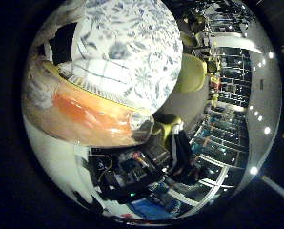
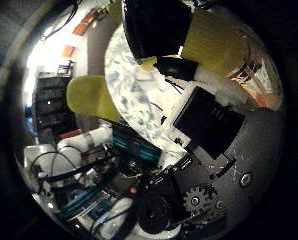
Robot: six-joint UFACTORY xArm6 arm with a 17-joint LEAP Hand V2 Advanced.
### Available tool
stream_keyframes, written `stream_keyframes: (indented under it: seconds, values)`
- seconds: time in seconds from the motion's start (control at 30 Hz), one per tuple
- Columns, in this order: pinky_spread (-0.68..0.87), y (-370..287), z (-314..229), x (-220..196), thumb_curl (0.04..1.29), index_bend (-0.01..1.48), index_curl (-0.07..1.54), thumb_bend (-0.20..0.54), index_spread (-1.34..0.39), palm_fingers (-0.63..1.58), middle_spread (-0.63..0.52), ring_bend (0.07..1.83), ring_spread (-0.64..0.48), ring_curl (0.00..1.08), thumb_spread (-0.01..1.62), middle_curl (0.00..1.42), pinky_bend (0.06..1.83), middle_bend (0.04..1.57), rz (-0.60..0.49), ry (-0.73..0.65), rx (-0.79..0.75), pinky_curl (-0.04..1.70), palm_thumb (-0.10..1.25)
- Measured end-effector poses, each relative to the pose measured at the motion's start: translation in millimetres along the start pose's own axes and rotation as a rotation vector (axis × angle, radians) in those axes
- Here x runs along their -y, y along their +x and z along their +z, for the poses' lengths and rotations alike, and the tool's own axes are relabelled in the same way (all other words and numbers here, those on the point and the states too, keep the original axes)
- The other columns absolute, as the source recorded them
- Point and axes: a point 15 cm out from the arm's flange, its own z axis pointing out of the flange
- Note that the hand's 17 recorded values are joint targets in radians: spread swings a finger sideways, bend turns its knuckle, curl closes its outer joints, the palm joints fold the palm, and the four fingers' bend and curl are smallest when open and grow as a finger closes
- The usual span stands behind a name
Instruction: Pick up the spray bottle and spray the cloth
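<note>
The spray bottle point(image 1: 90, 114), clear with orange liquid, fills much of the right little finger side palm view and lies close against the palm. Dark fingers point(image 1: 180, 153) of my right hand curl beside it. The cloth point(image 1: 132, 43), white with dark check lines, lies spread out beyond the bottle. In the right thumb side palm view the flower-print tabletop lies beneath the hand point(image 2: 214, 120), whose black fingers point(image 2: 159, 30) reach over it. The bottle is not clear in that view.
Yellow-green rounded things lie beside the tabletop. Shelves and room clutter point(image 1: 223, 105) stand beyond the cloth. The hand's geared body point(image 2: 194, 200) and white parts point(image 2: 69, 155) fill one edge of the thumb side view.
</note>
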Motion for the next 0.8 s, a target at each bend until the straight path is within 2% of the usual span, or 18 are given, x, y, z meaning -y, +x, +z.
stream_keyframes:
  seconds: [0.13,0.4,0.57,0.8]
  values:
    - [-0.22,-26,-20,23,0.49,1.21,0.64,-0.009,-0.17,1.22,-0.07,1.45,-0.16,0.59,1.25,0.57,1.02,1.34,0.010,0.108,0.132,1.21,1.01]
    - [-0.22,-81,-50,74,0.50,1.21,0.64,-0.008,-0.17,1.22,-0.07,1.45,-0.16,0.59,1.23,0.57,1.02,1.34,0.037,0.351,0.548,1.21,1.03]
    - [-0.22,-85,-3,88,0.51,1.21,0.64,-0.009,-0.17,1.22,-0.07,1.45,-0.15,0.59,1.22,0.57,1.02,1.34,0.104,0.451,0.727,1.21,1.03]
    - [-0.22,-89,33,116,0.53,1.21,0.64,-0.010,-0.17,1.22,-0.07,1.45,-0.15,0.58,1.20,0.57,1.02,1.33,0.156,0.559,0.910,1.21,1.04]
